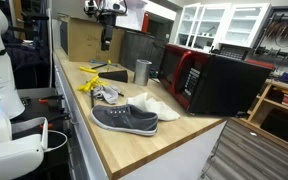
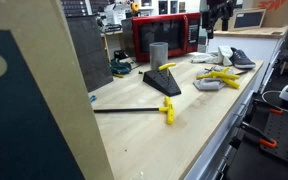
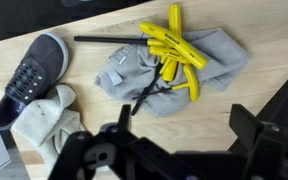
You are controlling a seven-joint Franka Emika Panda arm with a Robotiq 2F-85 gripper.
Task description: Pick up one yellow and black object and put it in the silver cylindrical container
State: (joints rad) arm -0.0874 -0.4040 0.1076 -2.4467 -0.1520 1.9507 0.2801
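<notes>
Several yellow and black tools (image 3: 174,50) lie in a heap on a grey cloth (image 3: 209,70) in the wrist view. They also show in both exterior views (image 1: 90,85) (image 2: 220,78). One more yellow-handled tool with a long black rod (image 2: 167,110) lies apart on the wooden table. The silver cylindrical container (image 1: 142,71) (image 2: 159,53) stands upright in front of the microwave-like box; it is out of the wrist view. My gripper (image 3: 181,112) (image 1: 106,38) (image 2: 220,20) hangs high above the tools, open and empty.
A grey shoe (image 1: 124,120) (image 3: 29,75) and a white cloth (image 1: 156,108) (image 3: 39,125) lie near the grey cloth. A black and red microwave-like box (image 1: 209,82) stands behind the container. A black wedge (image 2: 164,82) lies near the container. The table edge (image 1: 84,130) runs along the side.
</notes>
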